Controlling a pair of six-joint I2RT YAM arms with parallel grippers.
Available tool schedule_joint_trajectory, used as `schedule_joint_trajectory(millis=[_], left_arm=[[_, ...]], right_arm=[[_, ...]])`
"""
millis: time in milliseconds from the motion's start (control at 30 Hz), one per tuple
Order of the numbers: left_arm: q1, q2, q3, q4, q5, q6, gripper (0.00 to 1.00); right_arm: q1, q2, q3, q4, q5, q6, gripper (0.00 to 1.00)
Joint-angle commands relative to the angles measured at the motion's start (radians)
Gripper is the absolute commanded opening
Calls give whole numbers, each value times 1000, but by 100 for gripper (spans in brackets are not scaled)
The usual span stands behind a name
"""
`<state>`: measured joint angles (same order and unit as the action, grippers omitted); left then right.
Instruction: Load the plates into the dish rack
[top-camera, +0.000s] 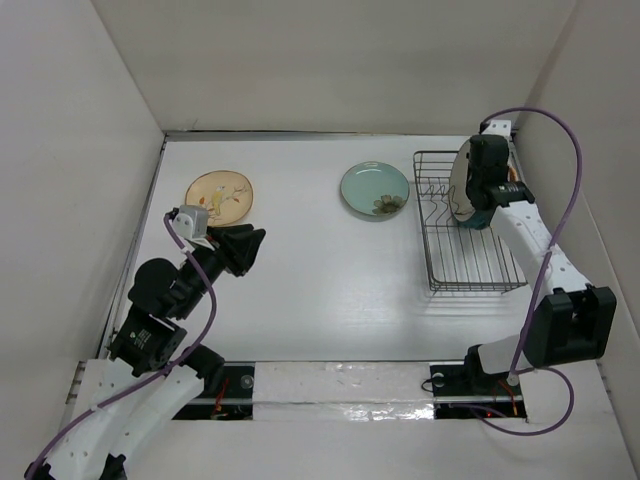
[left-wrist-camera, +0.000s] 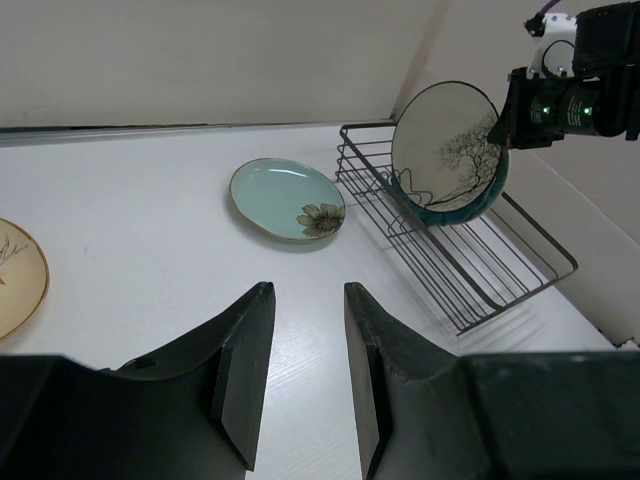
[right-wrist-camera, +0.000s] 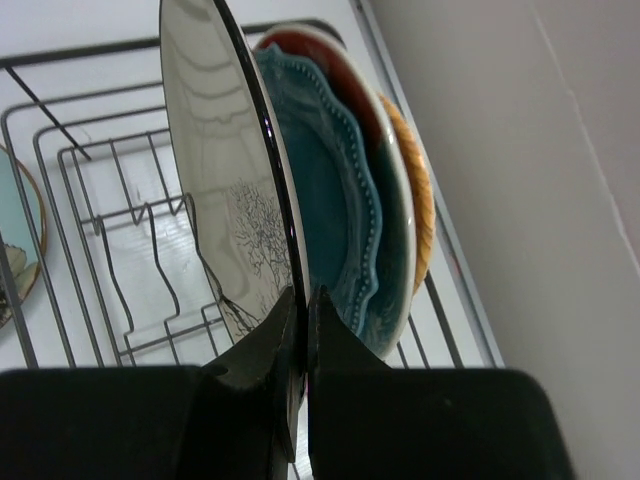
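The right gripper (right-wrist-camera: 302, 305) is pinching the rim of the tree-drawing plate (right-wrist-camera: 230, 200), holding it upright in the dish rack (top-camera: 470, 270) just beside the teal scalloped plate (right-wrist-camera: 330, 180) and the orange plate (right-wrist-camera: 420, 200), with possibly a fourth, red-rimmed one between them. Two are lying flat on the table (top-camera: 320, 300): the tan floral plate (top-camera: 219, 196) and the pale green plate (top-camera: 375, 189). The left gripper (left-wrist-camera: 306, 290) is hovering, jaws spread

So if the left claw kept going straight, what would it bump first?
Probably the far wall, passing above the light blue plate lying flat ahead of the open left gripper. Nothing shows in the way, though depth is hard to judge.
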<state>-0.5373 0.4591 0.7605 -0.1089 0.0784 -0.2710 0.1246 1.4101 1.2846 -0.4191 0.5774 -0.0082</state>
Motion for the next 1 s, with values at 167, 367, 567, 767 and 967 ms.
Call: schedule_joint_trajectory(millis=[167,367,567,767,967], left_arm=[[-6,24,-6,44,-2,1,31],[-6,47,-7,43,-19,1,32],[-6,159,17,9,-46,-33,31],[-6,375,129,-3,-46,-149,12],[-6,666,263,58,67,-237,0]], right_arm=[[-6,12,-112,128,-28,122,0],[15,-3,-146,126,-18,215,29],[62,-128,-186,155,-39,290,71],[121,-298,-243,190,-76,326,76],[168,-490,-297,279,-223,356,21]])
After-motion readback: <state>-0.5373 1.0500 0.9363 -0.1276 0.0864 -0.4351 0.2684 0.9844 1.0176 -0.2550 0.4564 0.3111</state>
